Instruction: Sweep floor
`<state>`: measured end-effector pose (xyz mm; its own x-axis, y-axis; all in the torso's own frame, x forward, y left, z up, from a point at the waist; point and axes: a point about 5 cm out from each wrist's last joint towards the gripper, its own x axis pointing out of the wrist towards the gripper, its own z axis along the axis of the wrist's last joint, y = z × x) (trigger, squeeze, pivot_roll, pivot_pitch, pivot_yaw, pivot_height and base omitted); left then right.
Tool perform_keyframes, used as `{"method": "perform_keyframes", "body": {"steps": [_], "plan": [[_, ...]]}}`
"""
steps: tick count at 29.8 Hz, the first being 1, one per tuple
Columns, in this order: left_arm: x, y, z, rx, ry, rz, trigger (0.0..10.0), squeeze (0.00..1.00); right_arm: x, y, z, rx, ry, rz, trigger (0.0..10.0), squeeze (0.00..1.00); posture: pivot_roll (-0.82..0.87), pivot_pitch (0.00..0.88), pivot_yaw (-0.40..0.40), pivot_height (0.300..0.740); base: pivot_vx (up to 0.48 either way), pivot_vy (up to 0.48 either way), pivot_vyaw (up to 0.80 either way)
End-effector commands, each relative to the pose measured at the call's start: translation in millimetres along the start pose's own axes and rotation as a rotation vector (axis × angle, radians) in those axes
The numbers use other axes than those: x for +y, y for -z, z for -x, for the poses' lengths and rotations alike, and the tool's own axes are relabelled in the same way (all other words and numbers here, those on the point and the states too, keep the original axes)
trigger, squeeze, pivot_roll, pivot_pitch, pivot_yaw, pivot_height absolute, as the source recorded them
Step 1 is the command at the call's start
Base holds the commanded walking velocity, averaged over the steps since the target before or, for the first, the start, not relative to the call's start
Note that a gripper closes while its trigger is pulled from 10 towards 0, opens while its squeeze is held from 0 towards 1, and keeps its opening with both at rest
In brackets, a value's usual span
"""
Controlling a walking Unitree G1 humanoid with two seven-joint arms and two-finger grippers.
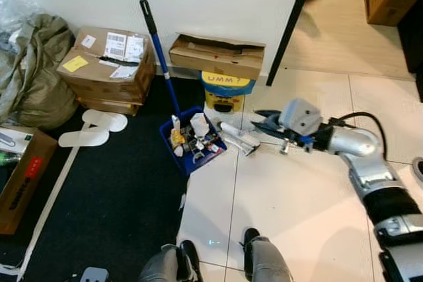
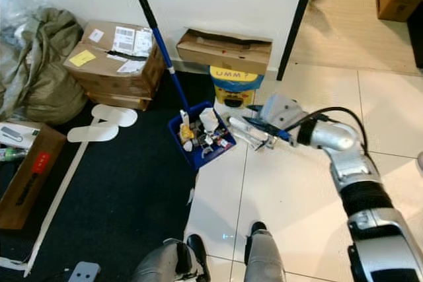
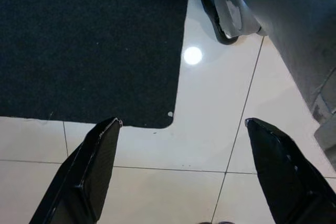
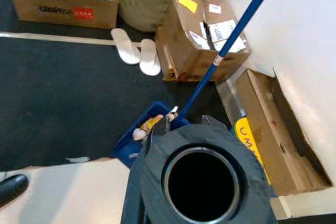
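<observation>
Dustpan (image 1: 192, 140) full of litter, just ahead of right gripper (image 1: 264, 122).
R arm stretched out over tiles; fingers look clamped on a dark tube (image 4: 202, 182), prob. a brush handle. L gripper (image 3: 181, 174) spread open above floor (image 3: 210, 124), by rug (image 3: 89, 40) edge.

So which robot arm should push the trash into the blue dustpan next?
Probably the right: its gripper already holds the brush beside the blue dustpan. The left gripper hangs open over bare floor.
</observation>
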<state>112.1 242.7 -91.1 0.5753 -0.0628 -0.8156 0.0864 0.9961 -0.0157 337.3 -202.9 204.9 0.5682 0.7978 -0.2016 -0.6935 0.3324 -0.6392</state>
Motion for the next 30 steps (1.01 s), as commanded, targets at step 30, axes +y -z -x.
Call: {"method": "perform_keyframes", "body": {"steps": [30], "plan": [[-4.2,19.6,4.6,0.080,-0.004,0.026,10.0,0.00,24.8,-13.5,46.8,0.104,-0.347,-0.382,10.0,0.00,-0.10,0.332,0.054,0.740,0.000,0.000,0.00]]}}
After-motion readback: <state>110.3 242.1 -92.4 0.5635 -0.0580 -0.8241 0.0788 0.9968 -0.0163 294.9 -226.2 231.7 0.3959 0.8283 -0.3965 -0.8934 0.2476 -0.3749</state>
